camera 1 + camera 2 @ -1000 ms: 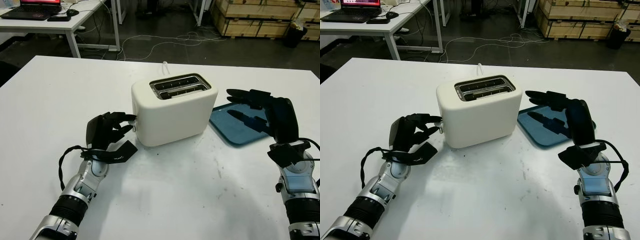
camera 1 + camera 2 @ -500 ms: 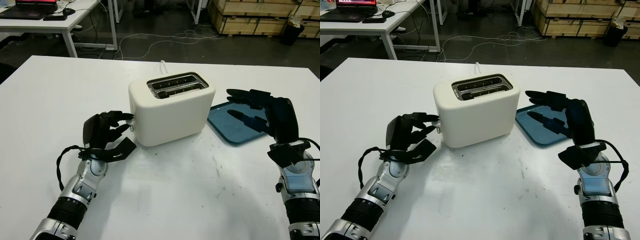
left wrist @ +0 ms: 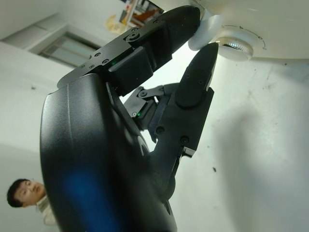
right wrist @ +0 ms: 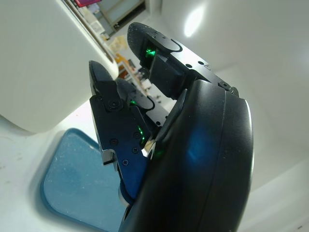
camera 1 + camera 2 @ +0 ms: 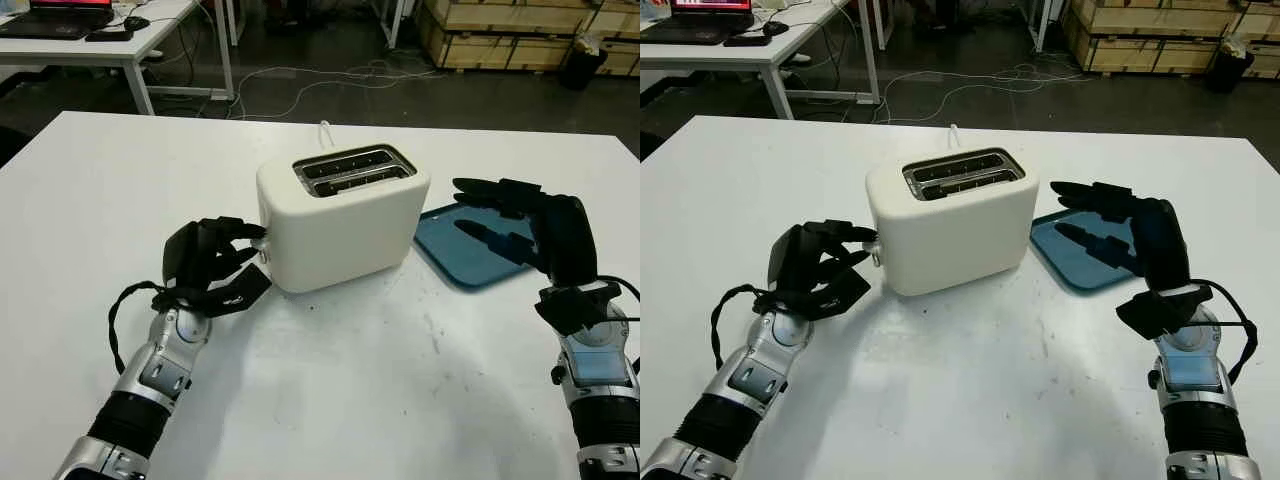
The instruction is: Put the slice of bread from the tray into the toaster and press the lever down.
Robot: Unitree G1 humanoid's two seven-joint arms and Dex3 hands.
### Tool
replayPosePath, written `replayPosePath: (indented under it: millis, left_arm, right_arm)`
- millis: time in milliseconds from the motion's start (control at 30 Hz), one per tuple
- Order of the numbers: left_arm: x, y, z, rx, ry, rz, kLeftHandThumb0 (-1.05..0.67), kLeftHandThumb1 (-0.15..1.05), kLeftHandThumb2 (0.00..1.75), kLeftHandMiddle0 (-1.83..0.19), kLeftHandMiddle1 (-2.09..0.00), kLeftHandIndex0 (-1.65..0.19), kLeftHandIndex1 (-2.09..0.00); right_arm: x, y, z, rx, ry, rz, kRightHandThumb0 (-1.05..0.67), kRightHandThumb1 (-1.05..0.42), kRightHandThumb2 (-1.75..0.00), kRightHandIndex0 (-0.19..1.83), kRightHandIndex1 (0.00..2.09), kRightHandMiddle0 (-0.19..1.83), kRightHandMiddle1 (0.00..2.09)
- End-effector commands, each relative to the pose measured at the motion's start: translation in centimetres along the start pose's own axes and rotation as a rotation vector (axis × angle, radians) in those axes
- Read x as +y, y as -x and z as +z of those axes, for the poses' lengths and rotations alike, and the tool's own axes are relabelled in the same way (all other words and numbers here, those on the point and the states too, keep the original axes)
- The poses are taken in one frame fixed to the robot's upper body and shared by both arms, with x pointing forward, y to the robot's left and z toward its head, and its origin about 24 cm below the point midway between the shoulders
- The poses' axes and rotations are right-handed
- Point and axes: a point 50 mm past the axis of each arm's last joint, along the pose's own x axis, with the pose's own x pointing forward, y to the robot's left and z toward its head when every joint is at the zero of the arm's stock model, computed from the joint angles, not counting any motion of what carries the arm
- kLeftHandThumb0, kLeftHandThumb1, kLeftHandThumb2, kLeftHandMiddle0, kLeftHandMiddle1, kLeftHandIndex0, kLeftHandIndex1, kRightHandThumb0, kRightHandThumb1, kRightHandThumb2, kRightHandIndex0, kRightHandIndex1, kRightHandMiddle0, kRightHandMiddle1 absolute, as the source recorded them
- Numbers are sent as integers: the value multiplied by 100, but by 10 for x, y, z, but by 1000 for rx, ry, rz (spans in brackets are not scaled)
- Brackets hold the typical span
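No readable text

No word, brand, number or sign can be made out anywhere. The toaster [image 5: 343, 217] has a plain cream shell, and fine tick marks around its dial [image 3: 235, 48] carry no legible figures. The laptop [image 5: 62, 14] screen on the far desk glows red, its contents too small to read.

My black three-fingered left hand [image 3: 159, 96] reaches up to the cream plastic toaster [image 3: 270, 24]. One fingertip [image 3: 186, 17] presses against the small white lever tab [image 3: 205, 31], and another finger [image 3: 198, 72] sits just under it, near the round silver-rimmed dial [image 3: 236, 48]. The speckled white desk [image 3: 260, 159] lies below. A person [image 3: 26, 195] shows far behind.
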Motion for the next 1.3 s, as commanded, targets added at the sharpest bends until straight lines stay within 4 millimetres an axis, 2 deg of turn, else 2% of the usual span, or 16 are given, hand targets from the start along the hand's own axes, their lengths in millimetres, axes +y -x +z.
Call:
replayPosePath:
  millis: [0, 67, 267, 500, 700, 767, 867, 967, 1067, 1167, 1267]
  left_arm:
    - [-65, 32, -8, 106, -89, -473, -23, 90, 1, -84, -106, -116, -1]
    - [-57, 30, -5, 86, -98, -434, -22, 86, 0, -80, -89, -103, 0]
    - [-32, 27, 0, 61, -175, -335, -31, 79, 0, -57, -68, -65, 0]
    - [3, 22, 5, 25, -187, -225, -33, 70, 0, -48, -53, -54, 0]
    - [48, 21, 12, -75, -239, -147, -42, 64, 0, -49, -50, -54, 0]
    - [64, 22, 18, -107, -254, -118, -53, 68, 2, -50, -51, -55, -1]
    - [87, 23, 26, -174, -276, -40, -61, 72, 2, -55, -53, -61, -4]
    - [111, 20, 35, -251, -316, 38, -59, 75, 1, -64, -55, -73, -8]
    - [133, 15, 43, -296, -354, 86, -53, 72, 1, -76, -54, -84, -10]
    - [145, 9, 49, -335, -393, 99, -51, 67, 0, -90, -39, -95, -7]
    - [155, 3, 59, -365, -429, 97, -52, 65, 0, -100, -37, -102, -7]
  right_arm:
    - [-5, -3, 4, -31, 30, 12, -11, -82, 0, 102, 0, 91, 0]
    - [-5, -3, 3, -29, 27, 11, -10, -81, 0, 102, 0, 91, 0]
    - [-5, -2, 4, -32, 27, 11, -12, -82, 0, 102, 0, 90, 0]
    - [-5, -2, 4, -26, 38, 12, -11, -81, 0, 101, 0, 91, 0]
    - [-5, -2, 3, -22, 32, 17, -8, -80, 0, 101, 0, 90, 0]
    - [-5, -2, 2, -14, 35, 22, -9, -80, 0, 101, 0, 89, 0]
    - [-7, -4, 2, -10, 37, 24, -10, -80, 0, 99, 0, 88, 0]
    - [-14, -11, 4, -23, 86, 24, -15, -79, 0, 99, 0, 88, 0]
    - [-24, -20, 6, -21, 124, 24, -14, -78, 0, 100, 1, 89, 1]
    - [-32, -28, 8, -10, 148, 27, -12, -77, 0, 101, 1, 89, 0]
    - [-41, -42, 12, -11, 183, 34, -16, -74, 0, 103, 2, 90, 1]
